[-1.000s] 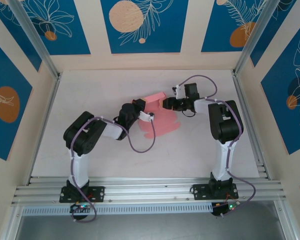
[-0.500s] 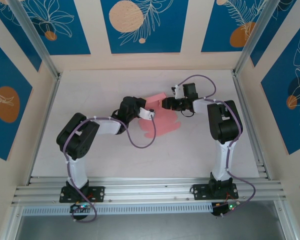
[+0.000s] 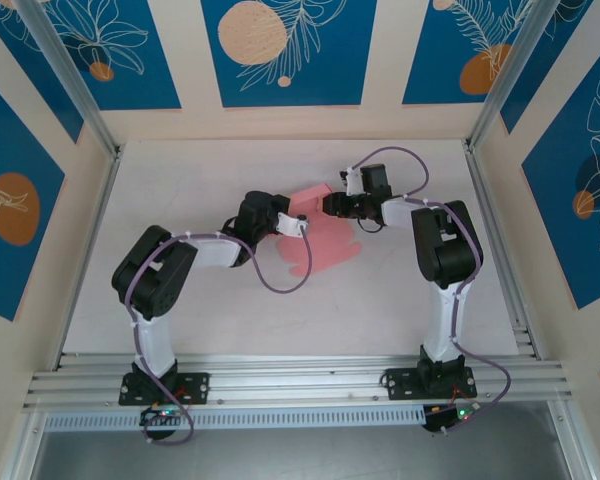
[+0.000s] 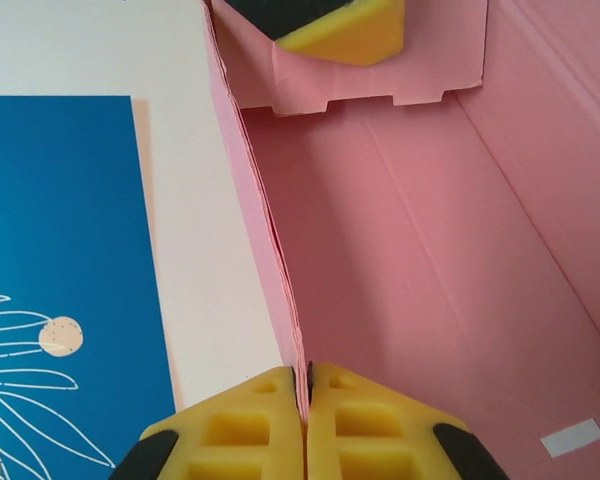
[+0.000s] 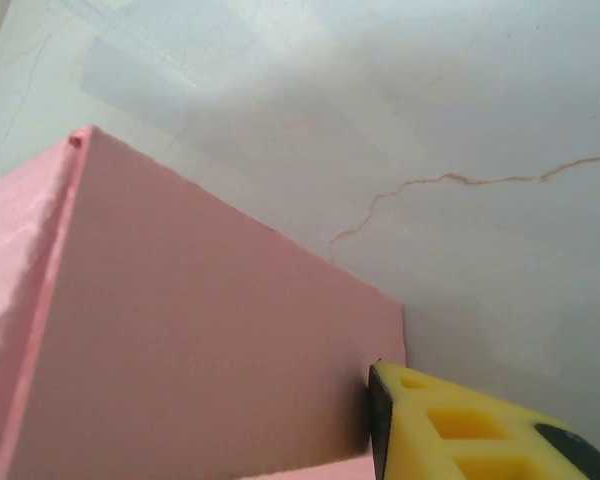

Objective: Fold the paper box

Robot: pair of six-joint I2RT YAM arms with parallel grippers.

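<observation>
Currently the box [image 3: 330, 245] lies part-folded, long axis near-far. The left end effector [image 4: 302, 405] pinches a raised wall. The right end effector is partly open.

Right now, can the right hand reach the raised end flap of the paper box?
Probably yes: the right hand sits right at the raised flap of the paper box, with nothing between.
</observation>
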